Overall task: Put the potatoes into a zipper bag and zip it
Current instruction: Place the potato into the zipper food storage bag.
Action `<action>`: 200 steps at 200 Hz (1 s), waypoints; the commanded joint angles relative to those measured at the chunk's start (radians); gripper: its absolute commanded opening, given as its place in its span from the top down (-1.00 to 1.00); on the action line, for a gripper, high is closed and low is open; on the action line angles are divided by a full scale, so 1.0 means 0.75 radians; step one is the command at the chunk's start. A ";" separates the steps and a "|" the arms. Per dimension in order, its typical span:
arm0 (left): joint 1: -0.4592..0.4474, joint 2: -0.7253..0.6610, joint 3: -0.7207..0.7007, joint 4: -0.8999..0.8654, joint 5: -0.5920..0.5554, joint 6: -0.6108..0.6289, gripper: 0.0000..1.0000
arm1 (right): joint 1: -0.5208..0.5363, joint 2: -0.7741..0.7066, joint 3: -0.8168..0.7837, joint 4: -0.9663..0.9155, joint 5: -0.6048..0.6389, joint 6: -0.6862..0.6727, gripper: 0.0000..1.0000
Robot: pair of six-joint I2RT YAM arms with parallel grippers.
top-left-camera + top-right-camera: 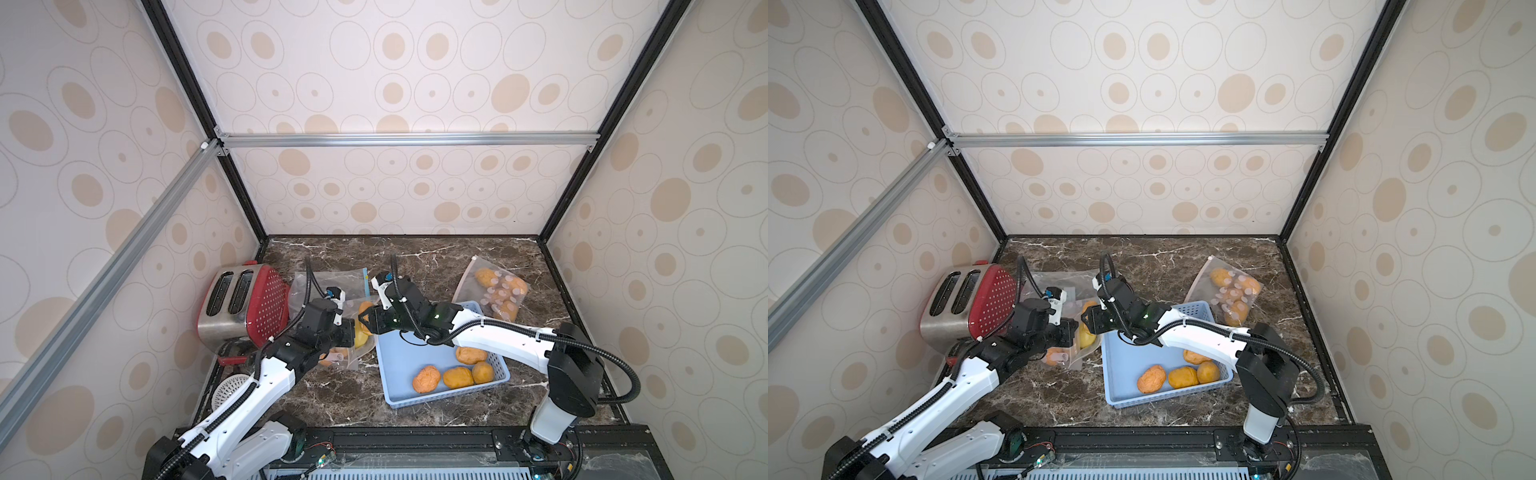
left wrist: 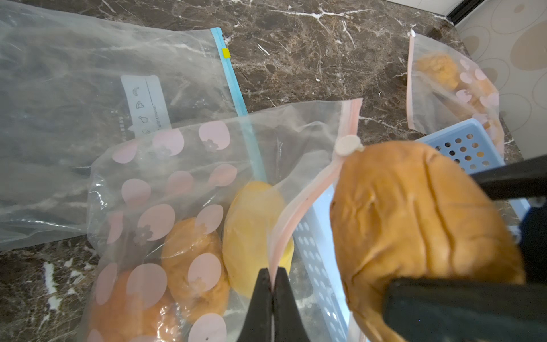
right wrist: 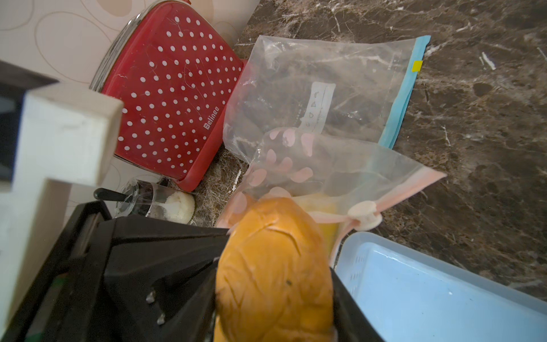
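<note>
Left gripper (image 2: pixel 273 281) jaws pinch the pink rim of the dotted zipper bag (image 2: pixel 165 183), while right gripper (image 1: pixel 367 322) jaws clamp one potato (image 3: pixel 275 260) at its mouth, beside the blue basket (image 1: pixel 401 370).

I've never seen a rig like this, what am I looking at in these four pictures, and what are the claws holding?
These are two white robot arms with two-finger grippers, on a marble table. Two pictures look down from overhead; the others come from a camera on each wrist. The left gripper pinches the pink zipper edge of a dotted bag of potatoes. The right gripper holds a wrinkly orange potato at its mouth. A blue basket holds four more. Nearby: a filled bag, a clear blue-zipper bag, a red toaster.
</note>
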 commanded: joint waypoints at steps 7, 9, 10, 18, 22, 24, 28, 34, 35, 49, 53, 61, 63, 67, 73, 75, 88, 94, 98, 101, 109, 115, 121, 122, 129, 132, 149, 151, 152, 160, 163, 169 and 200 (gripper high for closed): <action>0.010 -0.011 0.009 -0.012 -0.011 0.007 1.00 | 0.014 0.024 -0.004 0.057 -0.025 0.042 0.15; 0.009 -0.012 0.009 -0.013 -0.013 0.007 1.00 | 0.014 0.026 -0.005 0.057 -0.023 0.043 0.15; 0.009 -0.012 0.009 -0.013 -0.013 0.007 1.00 | 0.014 0.027 -0.006 0.057 -0.022 0.044 0.15; 0.011 -0.012 0.010 -0.012 -0.013 0.007 1.00 | 0.014 0.033 -0.011 0.063 -0.023 0.054 0.15; 0.011 -0.012 0.009 -0.012 -0.014 0.005 1.00 | 0.016 0.037 -0.013 0.065 -0.026 0.057 0.15; 0.010 -0.012 0.009 -0.012 -0.015 0.005 1.00 | 0.017 0.040 -0.012 0.065 -0.027 0.057 0.15; 0.010 -0.012 0.009 -0.013 -0.013 0.005 1.00 | 0.017 0.043 -0.013 0.067 -0.027 0.059 0.15; 0.009 -0.013 0.008 -0.012 -0.014 0.005 1.00 | 0.018 0.050 -0.014 0.065 -0.026 0.063 0.15; 0.009 -0.013 0.008 -0.012 -0.015 0.005 1.00 | 0.018 0.052 -0.013 0.064 -0.027 0.063 0.15; 0.010 -0.012 0.008 -0.013 -0.011 0.006 1.00 | 0.018 0.071 -0.004 0.046 -0.020 0.073 0.14; 0.010 -0.012 0.010 -0.012 -0.011 0.007 1.00 | 0.020 0.074 -0.003 0.043 -0.016 0.075 0.13; 0.011 -0.011 0.009 -0.012 -0.012 0.007 1.00 | 0.019 0.080 0.001 0.033 -0.010 0.078 0.12; 0.011 -0.012 0.010 -0.012 -0.012 0.007 1.00 | 0.019 0.081 0.001 0.034 -0.010 0.078 0.12; 0.009 -0.012 0.010 -0.012 -0.011 0.006 1.00 | 0.022 0.081 0.000 0.033 -0.006 0.079 0.12; 0.010 -0.011 0.010 -0.012 -0.011 0.006 1.00 | 0.021 0.083 -0.002 0.033 -0.003 0.078 0.11; 0.011 -0.012 0.010 -0.012 -0.011 0.006 1.00 | 0.021 0.085 -0.001 0.032 -0.001 0.078 0.11; 0.009 -0.013 0.010 -0.012 -0.011 0.004 1.00 | 0.019 0.089 0.005 0.028 0.003 0.076 0.10; 0.011 -0.012 0.010 -0.012 -0.011 0.005 1.00 | 0.019 0.093 0.008 0.025 0.002 0.076 0.10; 0.010 -0.012 0.010 -0.012 -0.011 0.003 1.00 | 0.022 0.095 0.011 0.024 0.001 0.077 0.10; 0.012 -0.012 0.009 -0.013 -0.011 0.005 1.00 | 0.022 0.095 0.014 0.023 0.001 0.079 0.09; 0.010 -0.013 0.009 -0.012 -0.011 0.004 1.00 | 0.019 0.099 0.017 0.019 -0.002 0.081 0.09; 0.011 -0.012 0.009 -0.012 -0.011 0.003 1.00 | 0.020 0.100 0.021 0.019 -0.002 0.084 0.08; 0.012 -0.012 0.009 -0.012 -0.011 0.005 1.00 | 0.019 0.106 0.021 0.019 -0.002 0.087 0.06; 0.011 -0.012 0.008 -0.012 -0.011 0.005 1.00 | 0.018 0.106 0.022 0.019 -0.003 0.087 0.05; 0.010 -0.012 0.007 -0.012 -0.011 0.005 1.00 | 0.021 0.110 0.028 0.014 0.002 0.090 0.04; 0.011 -0.012 0.009 -0.010 -0.011 0.005 1.00 | 0.019 0.111 0.029 0.011 0.005 0.092 0.03; 0.011 -0.012 0.008 -0.013 -0.011 0.003 1.00 | 0.019 0.118 0.040 -0.006 0.017 0.102 0.01; 0.011 -0.012 0.007 -0.012 -0.011 0.003 1.00 | 0.021 0.120 0.040 -0.006 0.020 0.103 0.01; 0.011 -0.012 0.006 -0.012 -0.011 0.004 1.00 | 0.019 0.119 0.040 -0.008 0.021 0.105 0.00; 0.009 -0.012 0.008 -0.012 -0.012 0.004 1.00 | 0.022 0.120 0.045 -0.015 0.028 0.113 -0.04; 0.011 -0.012 0.008 -0.012 -0.011 0.005 1.00 | 0.020 0.121 0.046 -0.017 0.029 0.116 -0.07; 0.010 -0.011 0.007 -0.013 -0.011 0.005 1.00 | 0.021 0.121 0.049 -0.022 0.032 0.122 -0.12; 0.011 -0.011 0.008 -0.013 -0.011 0.004 1.00 | 0.020 0.117 0.072 -0.050 0.020 0.141 -0.34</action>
